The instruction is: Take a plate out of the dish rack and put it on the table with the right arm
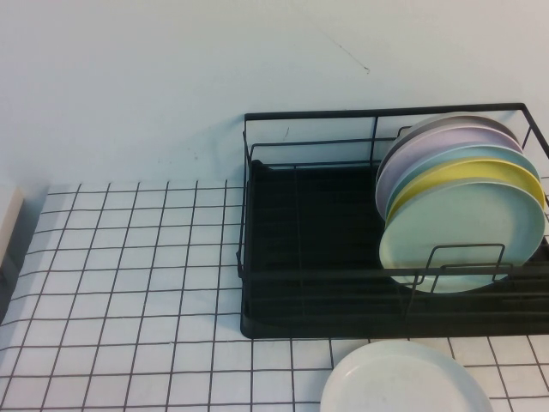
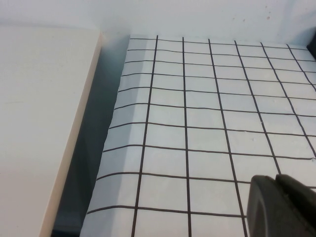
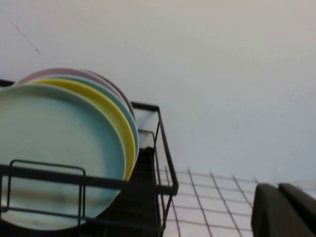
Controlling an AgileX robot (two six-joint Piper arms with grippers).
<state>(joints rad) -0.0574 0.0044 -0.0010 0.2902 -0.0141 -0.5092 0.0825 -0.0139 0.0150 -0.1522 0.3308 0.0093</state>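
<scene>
The off-white plate lies flat on the gridded table, in front of the black dish rack, with nothing holding it. Several plates stand on edge at the rack's right end: a mint-green plate in front, then a yellow plate, then others. Neither gripper shows in the high view. In the right wrist view my right gripper is shut and empty, off the rack's right end, over the table. In the left wrist view my left gripper hangs shut and empty above the table.
A cream-coloured block lies past the table's left edge and shows at the high view's left border. The rack's left half holds no plates. A pale wall rises behind the rack.
</scene>
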